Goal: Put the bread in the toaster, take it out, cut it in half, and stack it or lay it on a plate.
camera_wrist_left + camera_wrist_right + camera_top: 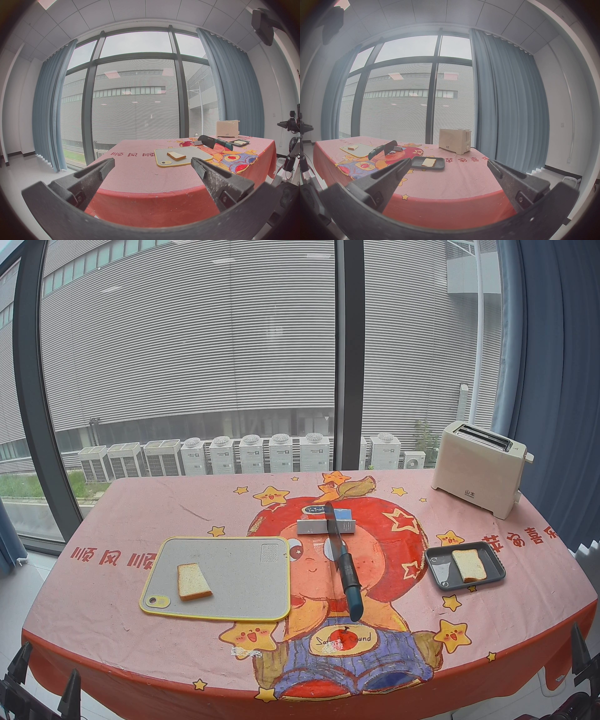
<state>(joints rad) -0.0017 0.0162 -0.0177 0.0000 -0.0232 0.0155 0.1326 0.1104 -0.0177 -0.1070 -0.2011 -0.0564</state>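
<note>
Bread half (pixel 194 581): on cutting board (pixel 244 584), left side.
Other half (pixel 469 565): on dark plate (pixel 440 570).
Toaster (pixel 480 466): slot insides hidden.
Left gripper (pixel 150 175): spread, empty, in air.
Right gripper (pixel 448 176): spread, empty.

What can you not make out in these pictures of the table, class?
1. Inside the toaster slots: head view, its own walls hide it.
2. Underside of the bread on the cutting board: every view, the slice itself hides it.
3. Middle of the grey stand: head view, the knife blade covers it.
</note>
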